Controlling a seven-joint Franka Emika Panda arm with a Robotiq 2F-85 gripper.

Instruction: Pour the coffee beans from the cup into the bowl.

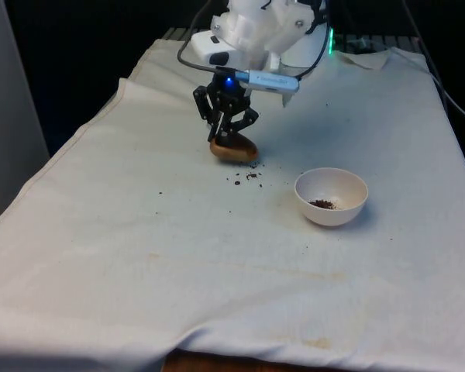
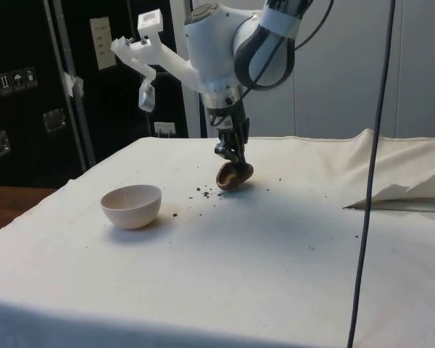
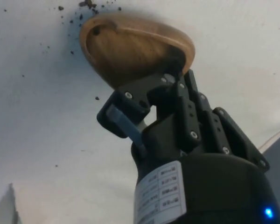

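The tool (image 1: pixel 231 136) is closed on the rim of a small brown wooden cup (image 1: pixel 233 149), which is held tipped on its side just above the white-clothed table (image 1: pixel 139 256) — in the side view its body (image 2: pixel 234 175) hangs close over the cloth, whether touching it cannot be told. From the wrist view the cup's rim (image 3: pixel 135 44) is seen pinched between the tool's fingers (image 3: pixel 123 123), the bowl of the cup turned away from the wrist.

The white bowl (image 1: pixel 331 195) stands well apart from the cup, toward the front view's right and nearer that camera; in the side view it (image 2: pixel 131 205) sits at the picture's left, with the cup further back. A small dark heap of coffee beans (image 1: pixel 322 204) is seen at its bottom. Loose beans and crumbs (image 1: pixel 248 177) are scattered on the cloth between cup and bowl, just beside the cup — so part of the load is judged to have missed.

The relation that matters: the cup's mouth is not over the bowl. Anything still in the cup would fall on the cloth, and so the cup would have to be carried across to above the bowl's rim (image 1: pixel 349 177) before more tilting is of use. Whether beans remain inside cannot be told.
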